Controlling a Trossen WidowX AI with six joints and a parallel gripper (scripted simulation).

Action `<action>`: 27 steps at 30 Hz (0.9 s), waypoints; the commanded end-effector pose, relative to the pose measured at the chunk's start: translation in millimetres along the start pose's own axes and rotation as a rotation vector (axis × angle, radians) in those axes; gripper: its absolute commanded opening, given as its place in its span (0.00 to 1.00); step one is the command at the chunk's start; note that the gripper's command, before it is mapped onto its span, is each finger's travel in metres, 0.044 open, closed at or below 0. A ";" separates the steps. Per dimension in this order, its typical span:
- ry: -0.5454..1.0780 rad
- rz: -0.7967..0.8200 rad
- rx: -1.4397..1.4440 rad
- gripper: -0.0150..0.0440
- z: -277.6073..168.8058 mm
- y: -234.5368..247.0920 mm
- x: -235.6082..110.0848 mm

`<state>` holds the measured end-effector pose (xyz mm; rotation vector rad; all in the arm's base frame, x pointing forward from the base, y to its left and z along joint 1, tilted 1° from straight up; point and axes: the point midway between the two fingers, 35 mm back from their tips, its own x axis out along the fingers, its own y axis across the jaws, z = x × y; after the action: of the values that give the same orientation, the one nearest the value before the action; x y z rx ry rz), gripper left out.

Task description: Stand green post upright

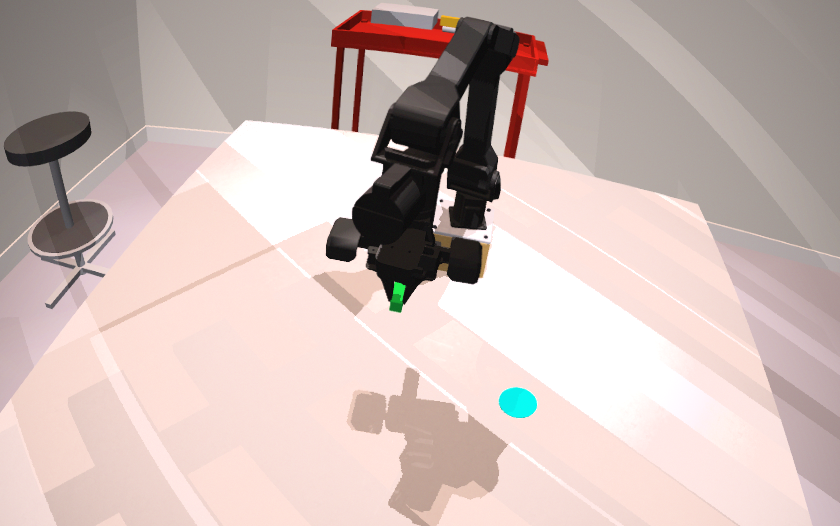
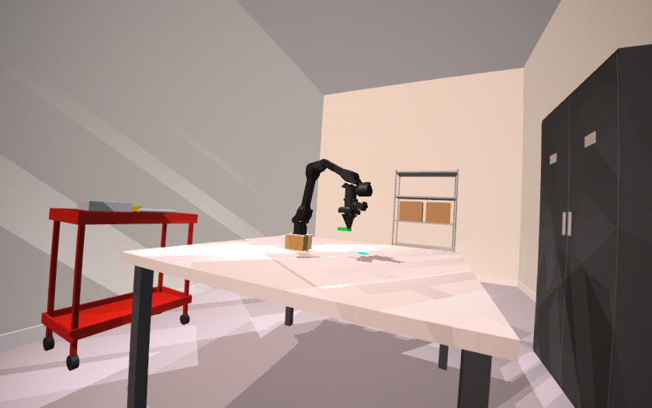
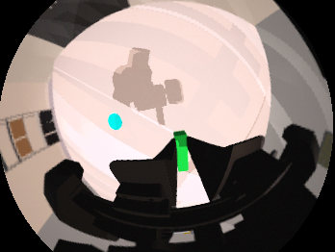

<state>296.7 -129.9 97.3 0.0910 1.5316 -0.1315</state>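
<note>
Green post (image 1: 397, 296): short square bar, pinched in gripper (image 1: 402, 296), lifted off table, lying level in exterior view. Cyan circle (image 1: 517, 402): flat disc on table, well apart from post, unoccupied.
</note>
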 end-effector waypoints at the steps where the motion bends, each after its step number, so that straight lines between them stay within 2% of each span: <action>1: 0.001 0.006 -0.065 0.29 5.5 9.7 -0.5; 27: -0.003 0.020 -0.428 0.29 25.8 69.2 -4.9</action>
<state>327.8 -73.0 101.4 -0.1981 1.5277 0.1694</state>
